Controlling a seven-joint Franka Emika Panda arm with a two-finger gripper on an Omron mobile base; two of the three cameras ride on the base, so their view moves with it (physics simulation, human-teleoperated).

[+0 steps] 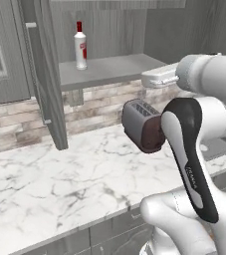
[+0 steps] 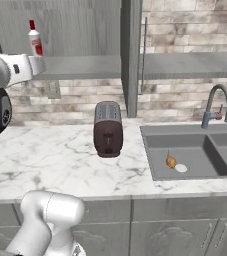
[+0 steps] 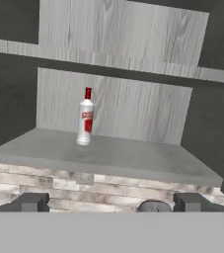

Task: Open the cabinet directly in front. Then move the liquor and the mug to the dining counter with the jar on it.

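Marble with grey veins spreads across the bench that we face, backed by a wall of pale brick. Above it the cabinet stands with its doors swung out: in the left base view one grey wood-grain door juts toward us at about 10 o'clock, and in the right base view another door shows edge-on at 12 o'clock. Inside, a grey shelf runs across the opening.

To the right in the right base view, at about 3 o'clock, a double sink is let into the bench, with a curved faucet behind it and a small brownish object in the left basin that we cannot identify.

On the bench below the shelf stands a toaster, dark grey and maroon, near the middle of both base views.

We see the liquor upright on the shelf, a slim clear-white bottle with a red cap, toward the shelf's left part, just left of the centre in the hand view.

Our fingers sit wide apart and released at 6 o'clock in the hand view, grasping nothing, pointed at the shelf and well short of the bottle.
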